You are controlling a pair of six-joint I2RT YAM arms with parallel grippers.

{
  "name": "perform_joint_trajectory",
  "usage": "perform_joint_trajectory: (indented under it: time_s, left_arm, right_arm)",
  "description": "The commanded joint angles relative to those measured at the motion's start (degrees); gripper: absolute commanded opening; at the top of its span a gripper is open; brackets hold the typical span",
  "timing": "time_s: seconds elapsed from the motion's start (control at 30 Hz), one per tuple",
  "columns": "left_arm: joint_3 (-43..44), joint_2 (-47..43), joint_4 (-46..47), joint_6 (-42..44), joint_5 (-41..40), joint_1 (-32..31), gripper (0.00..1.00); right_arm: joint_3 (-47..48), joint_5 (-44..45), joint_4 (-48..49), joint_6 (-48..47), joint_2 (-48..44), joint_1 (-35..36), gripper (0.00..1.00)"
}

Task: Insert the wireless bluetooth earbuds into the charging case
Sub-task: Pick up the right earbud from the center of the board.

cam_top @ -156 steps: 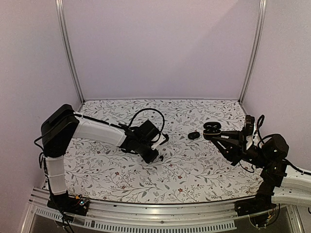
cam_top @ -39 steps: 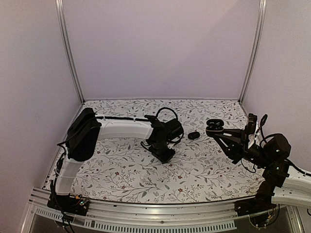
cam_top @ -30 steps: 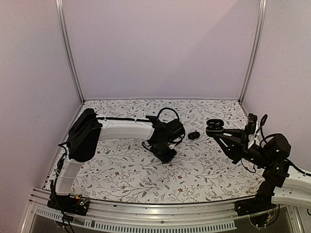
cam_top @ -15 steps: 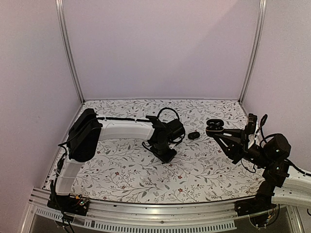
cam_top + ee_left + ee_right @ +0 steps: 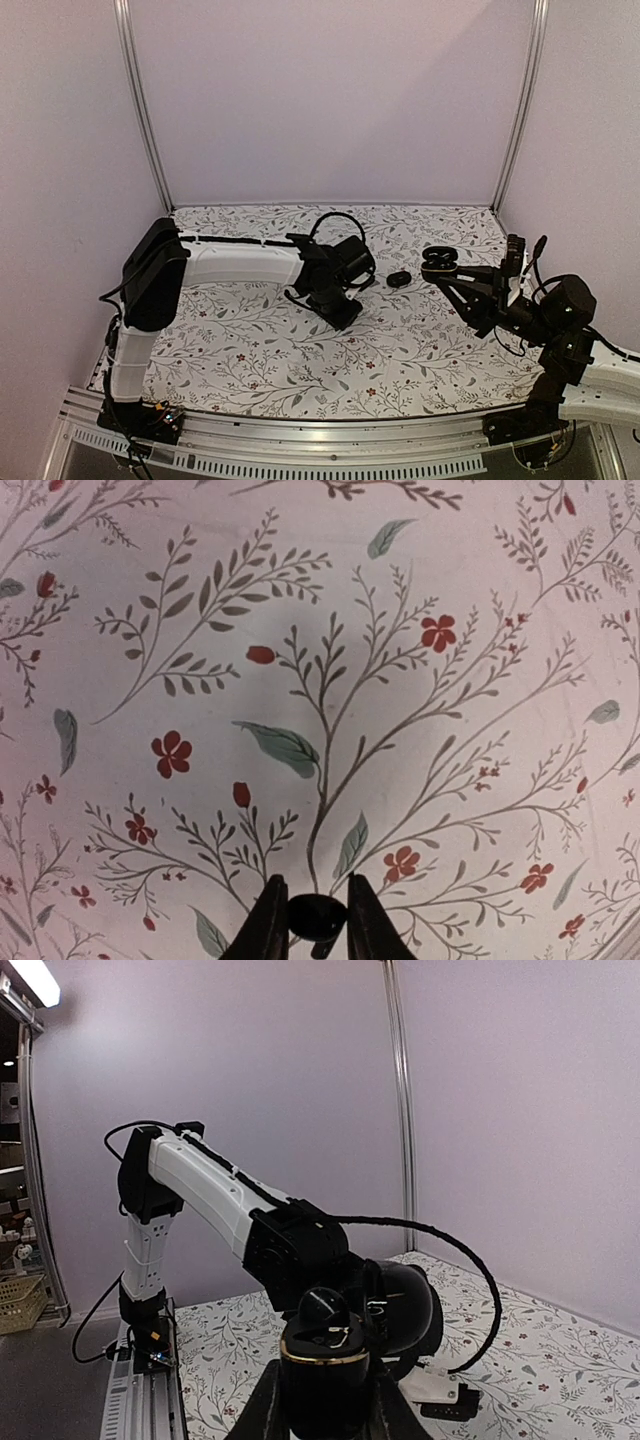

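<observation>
left wrist view: left gripper [image 5: 314, 900] is clamped on a tiny black plastic earbud [image 5: 317, 917]. right wrist view: right gripper [image 5: 325, 1392] is clamped on an open black gold-rimmed charging case [image 5: 322, 1358]. only the top view locates them: earbud mid floral-patterned bench [image 5: 250, 350], case toward its right edge.

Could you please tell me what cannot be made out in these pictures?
Left wrist view: the earbud pinched in the left gripper is partly cut off by the bottom edge, its stem unclear.
Right wrist view: the charging case in the right gripper hides its sockets behind its own rim.
Top view: the small black object is too small to identify.
</observation>
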Motion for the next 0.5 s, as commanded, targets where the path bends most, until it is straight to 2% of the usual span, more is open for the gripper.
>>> perform_joint_trajectory:
  time_s: [0.0,0.2,0.47]
  left_arm:
    - [-2.87,-6.53,6.27,0.07,-0.09,1.12,0.18]
    - [-11.23,-16.25,15.41,-0.79,-3.05,2.19,0.18]
    - [-24.47,-33.52,36.13,1.33,-4.83,2.35,0.18]
  right_arm:
    - [1.65,1.90,0.56,-0.76,0.44,-0.26,0.00]
    - [1.19,5.02,1.92,-1.55,1.11,-0.28,0.00]
    - [1.33,7.25,7.17,-1.42,5.84,-0.28,0.00]
